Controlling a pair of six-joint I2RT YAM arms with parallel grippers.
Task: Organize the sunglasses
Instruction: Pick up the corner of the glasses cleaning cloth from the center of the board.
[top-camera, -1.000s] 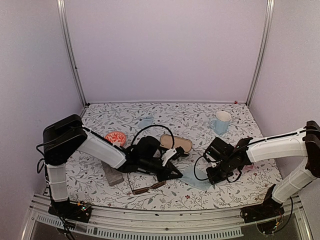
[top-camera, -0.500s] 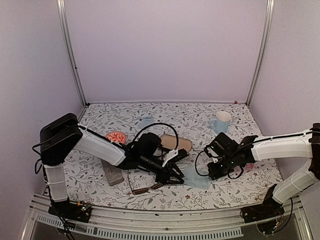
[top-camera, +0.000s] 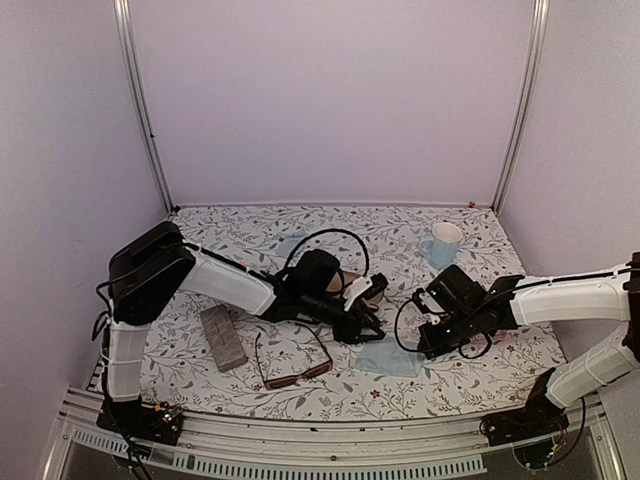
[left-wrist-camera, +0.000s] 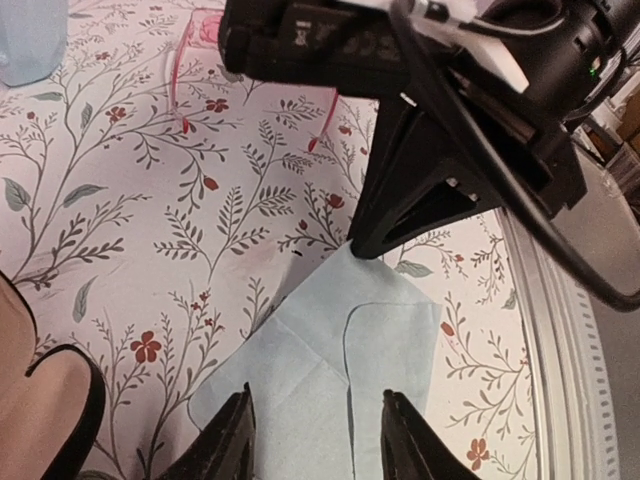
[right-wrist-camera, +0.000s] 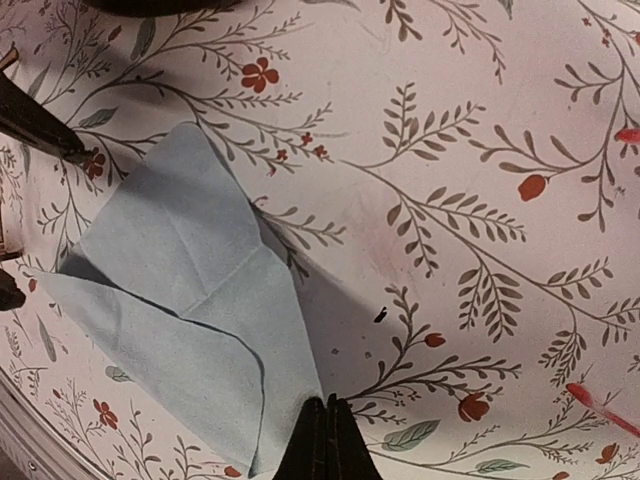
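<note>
The dark brown sunglasses (top-camera: 290, 365) lie with temples unfolded on the floral table near the front, free of both grippers. The pink-red sunglasses (left-wrist-camera: 250, 75) lie under the right arm, seen as a pink speck (top-camera: 495, 335) from above. My left gripper (left-wrist-camera: 315, 440) is open, its fingers straddling a pale blue cloth (left-wrist-camera: 330, 370) with nothing between them; from above it (top-camera: 365, 328) sits at the cloth's (top-camera: 390, 355) left edge. My right gripper (right-wrist-camera: 325, 435) is shut on the cloth's (right-wrist-camera: 180, 290) corner, which is lifted off the table.
A grey rectangular case (top-camera: 222, 337) lies at the front left. The open black oval case (top-camera: 355, 285) with a tan inside sits under the left arm's wrist. A pale blue mug (top-camera: 440, 243) stands at the back right.
My left gripper has opened and moved back and to the right, away from the brown sunglasses, which now lie free. The right gripper has shifted slightly back with the cloth corner.
</note>
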